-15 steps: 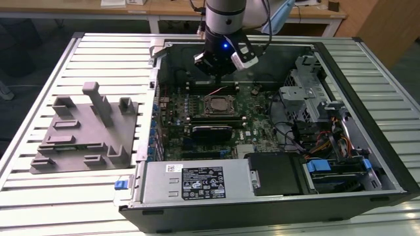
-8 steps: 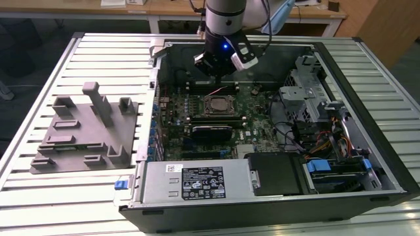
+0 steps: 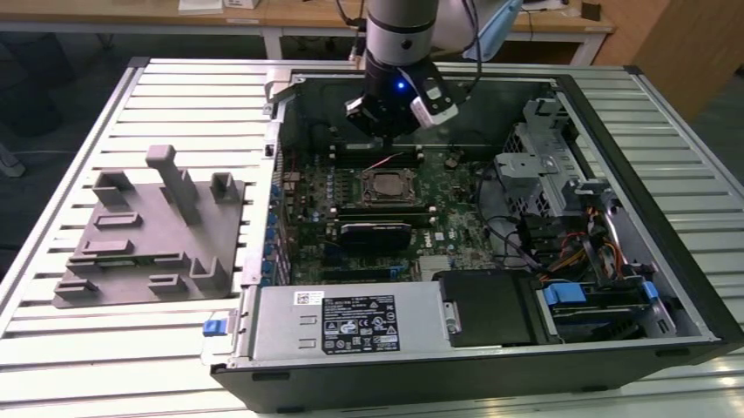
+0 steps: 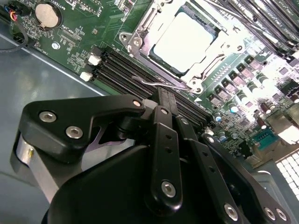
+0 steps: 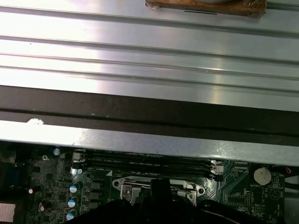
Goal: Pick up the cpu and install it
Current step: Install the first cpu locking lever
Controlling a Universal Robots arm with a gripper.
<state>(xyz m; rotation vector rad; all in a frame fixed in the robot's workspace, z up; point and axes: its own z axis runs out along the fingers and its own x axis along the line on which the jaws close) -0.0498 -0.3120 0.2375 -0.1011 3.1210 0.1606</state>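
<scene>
From my remote seat I judge the job far along. Working across the exterior view from its left, I see the grey tray with upright posts lying on the slatted counter, and I make out no chip on it. Next comes the open computer case, and in the middle of its green board sits the socket, with the tool hanging just above and behind it on the arm.

The cpu lies flat inside the socket's metal frame in the second wrist view, its pale top bare and nothing covering it. So the placing looks done to me. Whether the frame and the thin wire lever are locked I cannot tell; the lever sticks out from the frame's near edge, over the memory slots.

The tool holds nothing that I can see, and its black links fill the foreground there; the tool is clenched.

The exterior view gives me the whole layout. The second wrist view alone gives the chip's seating. The first wrist view adds the case wall, the slats beyond it, and a coin battery.
</scene>
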